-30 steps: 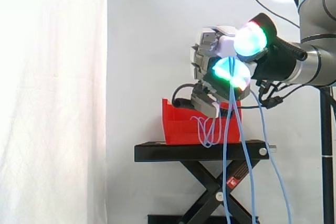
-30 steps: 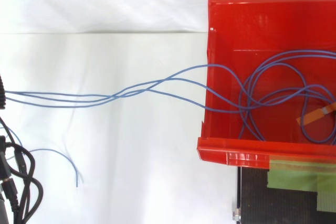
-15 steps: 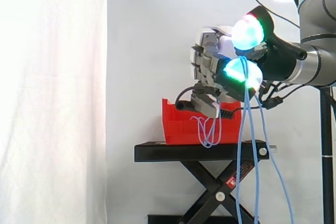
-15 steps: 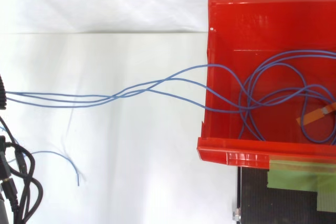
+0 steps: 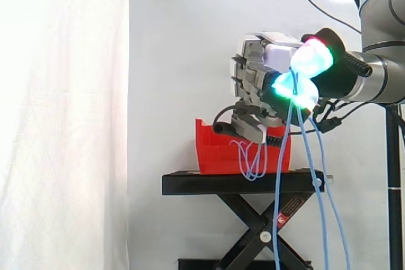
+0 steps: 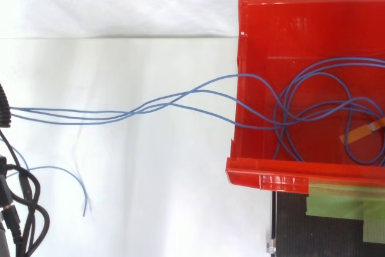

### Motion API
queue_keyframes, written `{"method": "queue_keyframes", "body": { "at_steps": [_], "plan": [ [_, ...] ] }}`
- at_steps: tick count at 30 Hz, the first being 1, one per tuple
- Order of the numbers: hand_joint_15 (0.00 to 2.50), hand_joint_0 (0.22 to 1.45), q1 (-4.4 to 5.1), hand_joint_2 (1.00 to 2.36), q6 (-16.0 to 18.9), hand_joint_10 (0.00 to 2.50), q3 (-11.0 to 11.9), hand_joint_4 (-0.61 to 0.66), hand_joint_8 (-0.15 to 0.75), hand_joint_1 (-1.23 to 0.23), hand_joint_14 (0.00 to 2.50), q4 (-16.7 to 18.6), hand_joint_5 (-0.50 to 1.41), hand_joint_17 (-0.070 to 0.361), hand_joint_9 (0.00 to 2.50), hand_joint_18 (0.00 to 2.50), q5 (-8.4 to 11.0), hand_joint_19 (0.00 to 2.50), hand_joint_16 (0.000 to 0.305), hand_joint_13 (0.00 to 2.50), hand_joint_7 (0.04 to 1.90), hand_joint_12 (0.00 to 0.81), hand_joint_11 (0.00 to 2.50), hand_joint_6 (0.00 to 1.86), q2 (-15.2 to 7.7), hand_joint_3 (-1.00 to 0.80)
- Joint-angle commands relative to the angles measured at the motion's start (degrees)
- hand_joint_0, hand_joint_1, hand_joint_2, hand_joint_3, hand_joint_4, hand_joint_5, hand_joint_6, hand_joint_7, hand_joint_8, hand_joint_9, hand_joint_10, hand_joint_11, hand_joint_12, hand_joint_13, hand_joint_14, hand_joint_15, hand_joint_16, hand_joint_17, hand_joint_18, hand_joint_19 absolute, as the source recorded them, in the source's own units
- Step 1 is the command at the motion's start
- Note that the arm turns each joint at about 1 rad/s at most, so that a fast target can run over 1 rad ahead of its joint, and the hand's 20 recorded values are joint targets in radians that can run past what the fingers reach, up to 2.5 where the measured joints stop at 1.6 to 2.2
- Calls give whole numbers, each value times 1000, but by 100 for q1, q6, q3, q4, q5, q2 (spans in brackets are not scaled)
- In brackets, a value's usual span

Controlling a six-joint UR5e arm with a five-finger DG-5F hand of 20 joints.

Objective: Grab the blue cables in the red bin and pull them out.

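Blue thin cables (image 6: 180, 97) coil in the red plastic bin (image 6: 289, 16) and trail over its wall to the robot hand (image 5: 256, 83), fingers (image 5: 313, 58) clamped on them. Pull steadily away and up; loops could snag the rim, dragging the bin.

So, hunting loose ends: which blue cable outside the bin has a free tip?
The lone curved cable at lower left of the top view; the bundled cables run on into the red bin.
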Motion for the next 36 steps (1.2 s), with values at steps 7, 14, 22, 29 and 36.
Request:
{"method": "queue_keyframes", "body": {
  "at_steps": [7, 14, 22, 29, 36],
  "plan": [
    [1751, 839, 2, 1000, 0, 25, 9, 51, 217, -892, 204, -15, 1005, 116, 1308, 887, -1, 915, 52, 1406, 877, 308, 1526, 8, 0, -1000],
    [1735, 808, -7, 1000, 0, 23, 9, 64, 222, -930, 229, -7, 972, 119, 1280, 889, 26, 901, 53, 1390, 855, 318, 1523, 8, 0, -1000],
    [1650, 716, 2, 1000, 0, 22, 9, 58, 238, -757, 311, -7, 998, 128, 1306, 924, 26, 893, 57, 1397, 840, 340, 1493, 8, 0, -1000],
    [1597, 671, 2, 1000, 0, 21, 9, 78, 257, -687, 373, 2, 957, 137, 1320, 947, 26, 885, 61, 1399, 776, 354, 1467, 10, 9, -1000],
    [1593, 666, 2, 1000, 0, 24, 9, 85, 256, -633, 376, -7, 997, 138, 1335, 949, 26, 892, 61, 1409, 755, 362, 1464, 13, 9, -1000]
  ]
}}
